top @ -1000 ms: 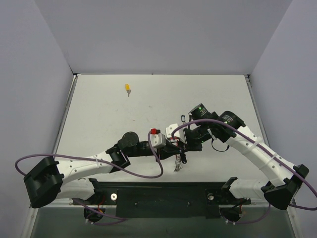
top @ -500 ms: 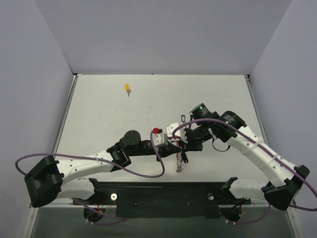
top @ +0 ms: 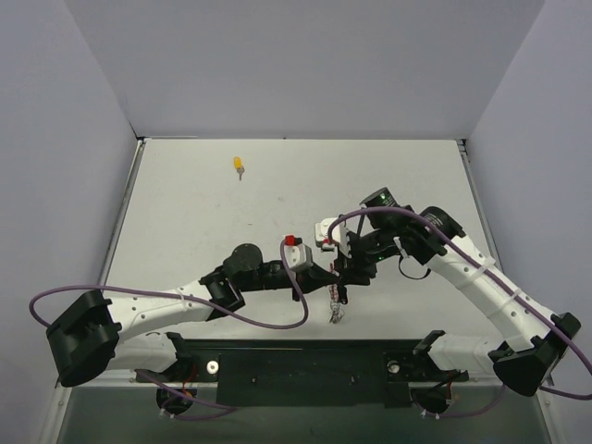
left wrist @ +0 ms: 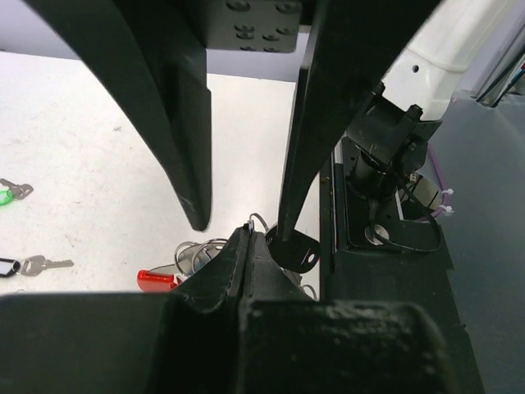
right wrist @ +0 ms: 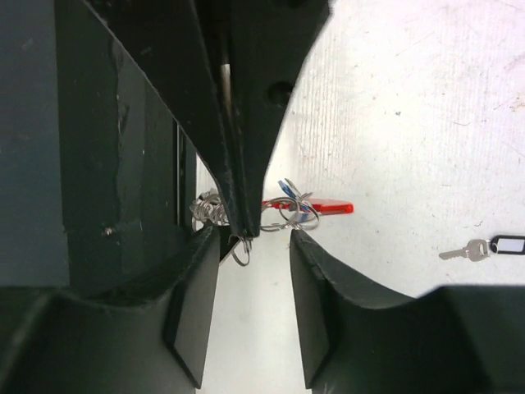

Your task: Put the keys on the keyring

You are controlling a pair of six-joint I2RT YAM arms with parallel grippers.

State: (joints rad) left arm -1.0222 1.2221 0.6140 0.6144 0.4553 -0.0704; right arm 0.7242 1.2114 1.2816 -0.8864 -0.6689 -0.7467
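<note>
The keyring (right wrist: 321,207), a red piece with silver wire rings, hangs low over the table with a blue key (right wrist: 286,189) and a black-headed key (left wrist: 300,250) on it. My left gripper (left wrist: 248,233) is shut, pinching one small silver ring (right wrist: 240,251) of that bunch. My right gripper (right wrist: 254,240) stands open, its fingers (right wrist: 193,304) on either side of the left gripper's tips, touching nothing. From above, both grippers meet at mid-table over the bunch (top: 335,313). A yellow key (top: 239,166) lies far back left. A green key (left wrist: 8,195) lies at the left.
A silver key on a white, black-outlined tag (right wrist: 484,246) lies on the table beside the grippers, seen too as the tagged key (left wrist: 33,264). The black base rail (top: 305,365) runs along the near edge just in front of the hanging bunch.
My left gripper closed on the silver ring. My right gripper opened and let go, and its wrist shifted slightly back and right. The bunch now hangs from the left gripper.
</note>
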